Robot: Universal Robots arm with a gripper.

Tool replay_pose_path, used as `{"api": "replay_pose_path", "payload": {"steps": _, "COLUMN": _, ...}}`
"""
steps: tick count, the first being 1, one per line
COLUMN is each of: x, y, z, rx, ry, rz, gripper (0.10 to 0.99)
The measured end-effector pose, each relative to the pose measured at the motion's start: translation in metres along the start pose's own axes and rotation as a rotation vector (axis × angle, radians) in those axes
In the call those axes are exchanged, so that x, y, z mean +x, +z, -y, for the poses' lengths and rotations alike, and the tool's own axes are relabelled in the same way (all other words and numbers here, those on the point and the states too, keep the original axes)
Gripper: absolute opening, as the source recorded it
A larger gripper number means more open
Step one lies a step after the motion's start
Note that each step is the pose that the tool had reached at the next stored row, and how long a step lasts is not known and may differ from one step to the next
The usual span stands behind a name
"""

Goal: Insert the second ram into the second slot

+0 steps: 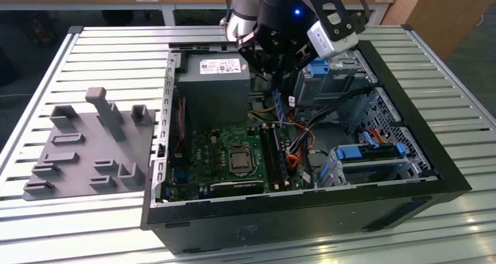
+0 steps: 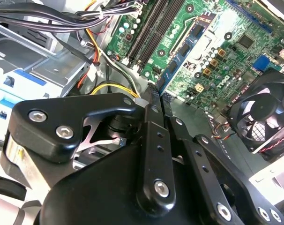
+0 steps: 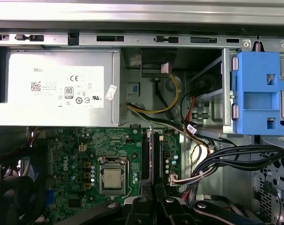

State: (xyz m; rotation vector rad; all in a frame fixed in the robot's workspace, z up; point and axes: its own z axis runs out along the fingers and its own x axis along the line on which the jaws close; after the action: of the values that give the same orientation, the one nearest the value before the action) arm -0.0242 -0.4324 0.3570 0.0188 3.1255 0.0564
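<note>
Slatted metal table (image 1: 93, 43) is carrying an open black PC case (image 1: 310, 223), side panel off. UR arm (image 1: 271, 8) is reaching down into the case from the exterior view's top. Grey PSU (image 1: 213, 84) is sitting at the far end of the case. Green mobo (image 1: 205, 154) is lying just beside it, w/ CPU socket (image 1: 238, 158) near centre. Grey parts fixture (image 1: 78, 154) is lying on the table at the exterior view's left, apart from the case. Blue drive-bay latch (image 3: 257, 93) is showing near the PSU in the first wrist view.

The gripper (image 1: 277, 81) is hanging over the mobo edge nearest the PSU. Its fingers (image 2: 153, 136) are pressing together, clamping the second ram (image 2: 182, 51) by one end. The stick is blue w/ dark chips and is pointing away from the fingertips, over the black ram slots (image 2: 151, 28). In the first wrist view it is showing edge-on (image 3: 151, 154), lining up between two slots. In the exterior view its lower end (image 1: 277, 100) is hanging above the slot ends, not seated.
</note>
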Motion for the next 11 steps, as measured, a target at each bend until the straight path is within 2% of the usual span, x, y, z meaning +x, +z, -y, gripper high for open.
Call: {"api": "replay_pose_path", "payload": {"steps": 11, "x": 0.0, "y": 0.0026, "z": 0.0006, "rx": 0.0, "ry": 0.013, "rz": 0.0004, "gripper": 0.137}}
